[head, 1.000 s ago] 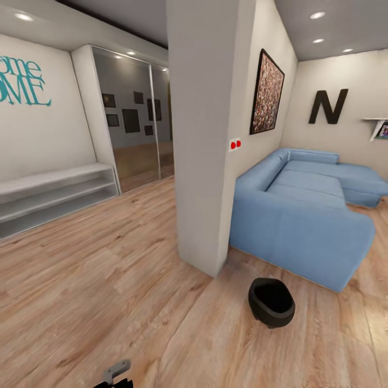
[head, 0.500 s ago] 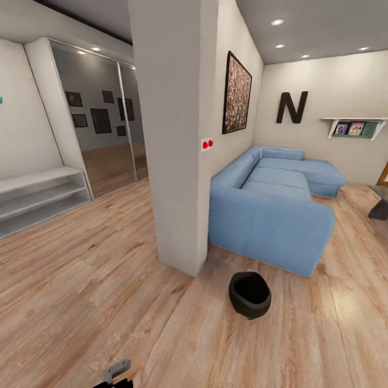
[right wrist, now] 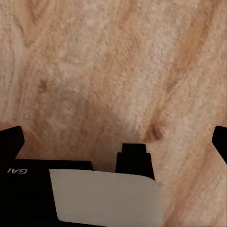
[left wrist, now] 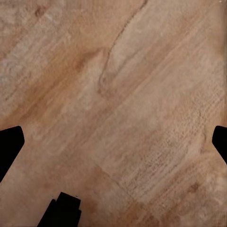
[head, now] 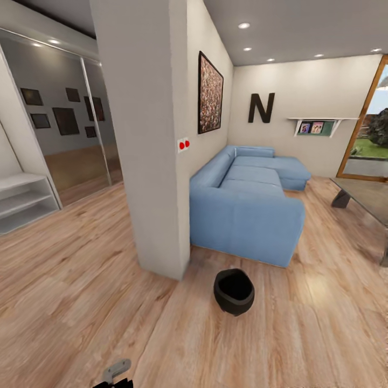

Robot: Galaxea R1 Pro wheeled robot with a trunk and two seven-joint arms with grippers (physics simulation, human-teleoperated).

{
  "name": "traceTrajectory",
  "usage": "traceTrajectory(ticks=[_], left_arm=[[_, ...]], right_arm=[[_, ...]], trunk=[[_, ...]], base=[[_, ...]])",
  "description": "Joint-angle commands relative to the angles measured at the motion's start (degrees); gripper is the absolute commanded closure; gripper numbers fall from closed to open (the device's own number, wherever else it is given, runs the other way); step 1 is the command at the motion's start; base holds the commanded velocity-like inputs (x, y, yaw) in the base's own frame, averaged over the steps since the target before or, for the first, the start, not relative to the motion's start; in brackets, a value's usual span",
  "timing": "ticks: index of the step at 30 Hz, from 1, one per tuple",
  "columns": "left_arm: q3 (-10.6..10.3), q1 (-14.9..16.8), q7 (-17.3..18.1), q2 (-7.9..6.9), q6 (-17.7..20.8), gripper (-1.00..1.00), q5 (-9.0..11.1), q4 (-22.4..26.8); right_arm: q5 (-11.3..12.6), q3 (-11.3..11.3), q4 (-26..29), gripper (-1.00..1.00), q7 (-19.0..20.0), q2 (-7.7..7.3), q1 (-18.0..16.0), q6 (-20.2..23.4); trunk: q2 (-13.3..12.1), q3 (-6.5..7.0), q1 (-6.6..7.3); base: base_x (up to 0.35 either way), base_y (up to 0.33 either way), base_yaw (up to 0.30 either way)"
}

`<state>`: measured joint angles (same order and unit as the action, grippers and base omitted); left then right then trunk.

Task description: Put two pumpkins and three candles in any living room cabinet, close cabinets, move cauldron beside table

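Light wood plank floor (head: 97, 269) carries the cauldron (head: 234, 291), standing upright with its mouth open upward, ahead of the left pincer (left wrist: 113, 142). Beyond the cauldron, the blue corner sofa (head: 248, 205) and a white pillar (head: 151, 161) rest on the same floor; the grey-brown table (head: 366, 196) stands far right.

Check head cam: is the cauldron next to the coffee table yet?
No, the cauldron sits on the floor by the sofa corner, well apart from the table.
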<state>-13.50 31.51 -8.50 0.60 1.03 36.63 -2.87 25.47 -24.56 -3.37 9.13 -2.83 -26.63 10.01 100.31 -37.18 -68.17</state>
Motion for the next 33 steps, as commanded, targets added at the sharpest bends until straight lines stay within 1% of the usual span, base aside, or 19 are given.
traceTrajectory(ticks=[1,12,21,27,33], left_arm=[[-0.5,0.0,-0.1,0.01,0.1,-1.00,0.4,-0.1],[-0.5,0.0,-0.1,0.01,0.1,-1.00,0.3,-0.1],[-0.5,0.0,-0.1,0.01,0.1,-1.00,0.3,-0.1],[-0.5,0.0,-0.1,0.01,0.1,-1.00,0.3,-0.1],[-0.5,0.1,-0.1,0.07,0.1,-1.00,0.3,-0.1]], right_arm=[[0.5,-0.5,-0.1,-1.00,0.3,0.01,-0.1,0.1],[0.5,-0.5,-0.1,-1.00,0.3,0.01,-0.1,0.1],[0.6,-0.5,-0.1,-1.00,0.3,0.01,-0.1,0.1],[0.6,-0.5,-0.1,-1.00,0.3,0.01,-0.1,0.1],[0.6,-0.4,-0.1,-1.00,0.3,0.01,-0.1,0.1]], trunk=[[0.0,-0.05,-0.01],[0.0,-0.11,-0.01],[0.0,-0.73,-0.01],[0.0,-1.19,-0.01],[0.0,-1.63,-0.01]], base=[[0.171,0.285,-0.295],[0.200,0.288,-0.293],[0.275,0.230,-0.207],[0.293,0.180,-0.190],[0.294,0.041,-0.203]])
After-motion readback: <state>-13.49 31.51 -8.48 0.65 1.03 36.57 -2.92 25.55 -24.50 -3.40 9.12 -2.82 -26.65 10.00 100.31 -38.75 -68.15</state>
